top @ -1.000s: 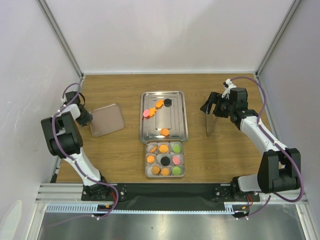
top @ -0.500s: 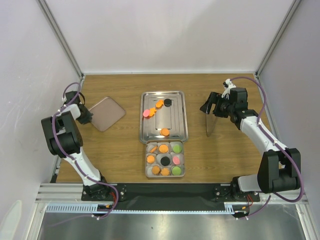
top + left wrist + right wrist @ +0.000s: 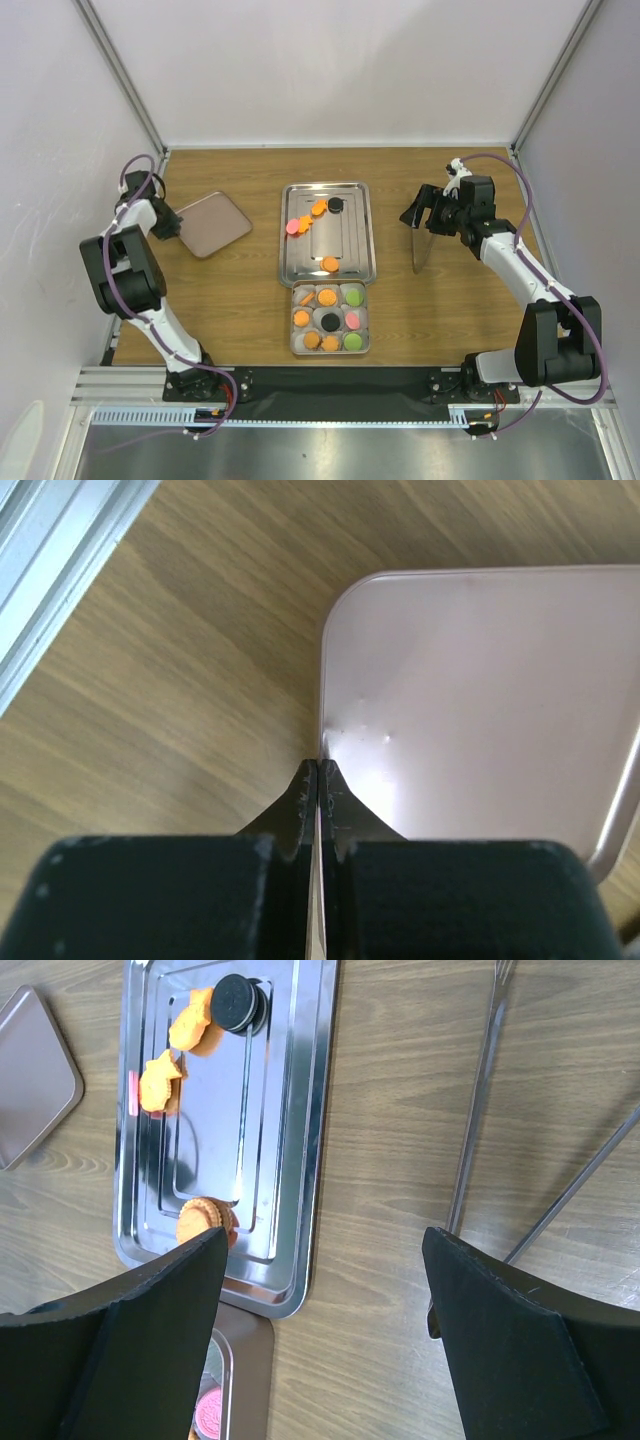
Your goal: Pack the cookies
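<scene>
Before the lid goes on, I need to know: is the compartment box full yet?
Full: the box has cookies in all nine slots; others lie on the steel tray.

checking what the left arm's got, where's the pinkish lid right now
In the top view the pinkish lid is at the table's left side, left of the steel tray, with the left gripper shut on its left rim.

— Where do the cookies (image 3: 318, 208) lie?
— Orange, pink and one black cluster at the steel tray's (image 3: 347, 240) far end, with one orange by its near edge. Nine more fill the box (image 3: 291, 330): orange, green, black, pink.
</scene>
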